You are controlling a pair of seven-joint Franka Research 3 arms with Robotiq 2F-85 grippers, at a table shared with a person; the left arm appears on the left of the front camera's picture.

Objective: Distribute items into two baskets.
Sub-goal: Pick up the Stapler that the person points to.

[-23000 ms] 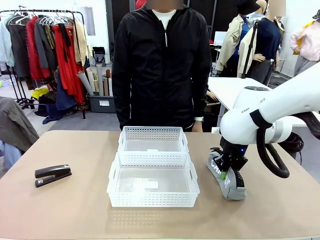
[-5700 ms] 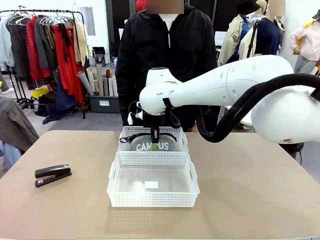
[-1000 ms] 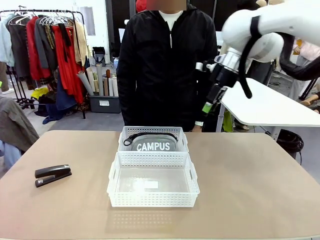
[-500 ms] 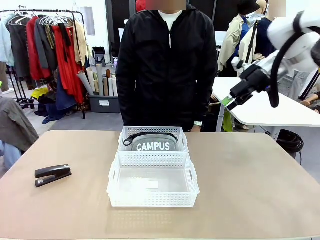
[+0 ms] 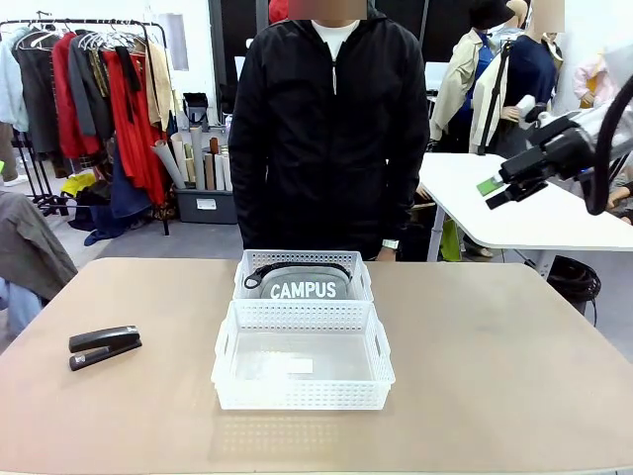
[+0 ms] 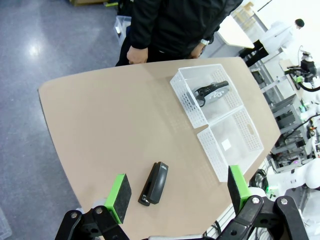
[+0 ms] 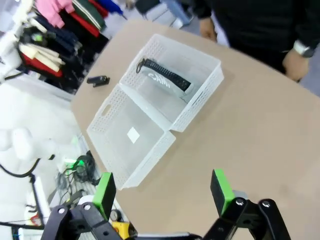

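Showing pouch [image 5: 304, 286] in far basket [image 5: 301, 256]; stapler [image 5: 104, 346] next, for near basket [image 5: 302, 394]. Left gripper [image 6: 177, 187] and right gripper [image 7: 162, 192] spread, empty.

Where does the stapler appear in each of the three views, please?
Front view: stapler, left side of the table.
Left wrist view: stapler, bottom centre.
Right wrist view: stapler, small, upper left.
Shared landmark: the pouch.
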